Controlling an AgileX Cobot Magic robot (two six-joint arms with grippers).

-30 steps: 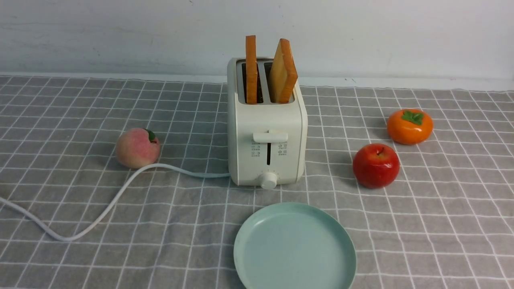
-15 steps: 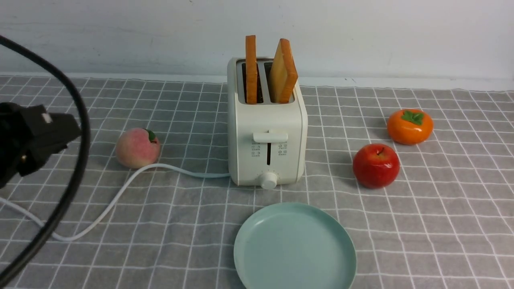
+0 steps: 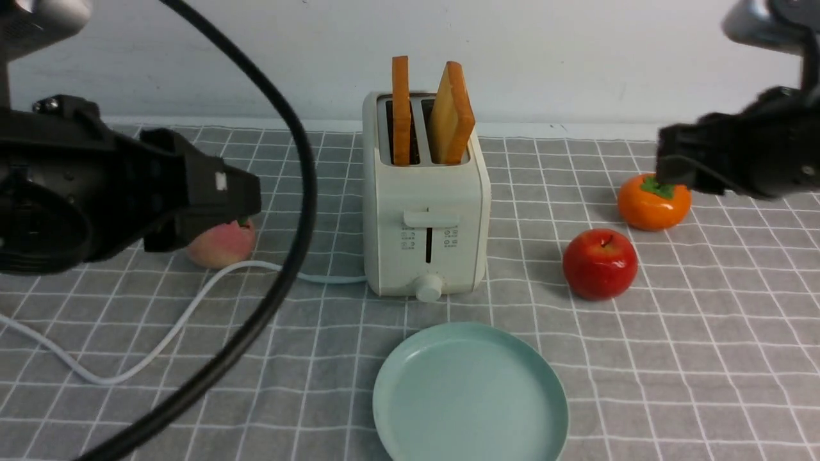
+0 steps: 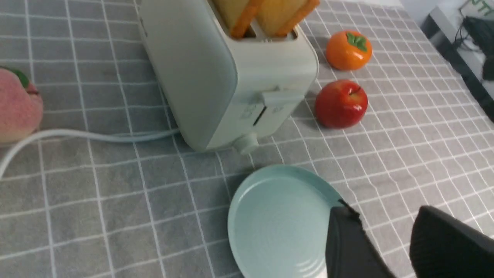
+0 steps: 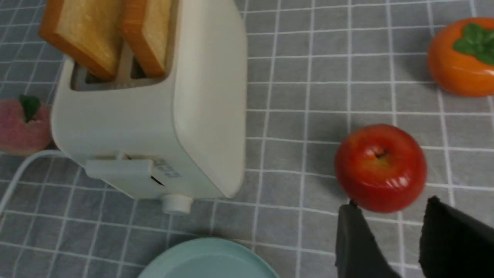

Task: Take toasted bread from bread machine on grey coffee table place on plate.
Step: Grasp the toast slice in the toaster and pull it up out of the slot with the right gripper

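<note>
The cream-white bread machine (image 3: pixel 424 224) stands at the middle of the grey checked coffee table (image 3: pixel 705 358). Two slices of toasted bread stick up from its slots: the left slice (image 3: pixel 400 118) upright, the right slice (image 3: pixel 452 114) leaning. They also show in the right wrist view (image 5: pixel 83 33). The mint-green plate (image 3: pixel 469 397) lies empty in front of the toaster. My left gripper (image 3: pixel 246 192) is open and empty, raised left of the toaster; in its wrist view (image 4: pixel 384 220) it hangs over the plate's edge (image 4: pixel 247 200). My right gripper (image 3: pixel 666 166) is open and empty, raised at the far right.
A peach (image 3: pixel 221 246) lies left of the toaster beside its white cord (image 3: pixel 160 339). A red apple (image 3: pixel 599 264) and an orange persimmon (image 3: pixel 653 203) lie to the right. A black cable (image 3: pixel 282 256) loops across the left foreground. A white wall stands behind.
Both arms have come into view: the left gripper moved in and down toward the toaster from the left edge, and the right gripper appeared at the far right. Bread, toaster and plate are unmoved.
</note>
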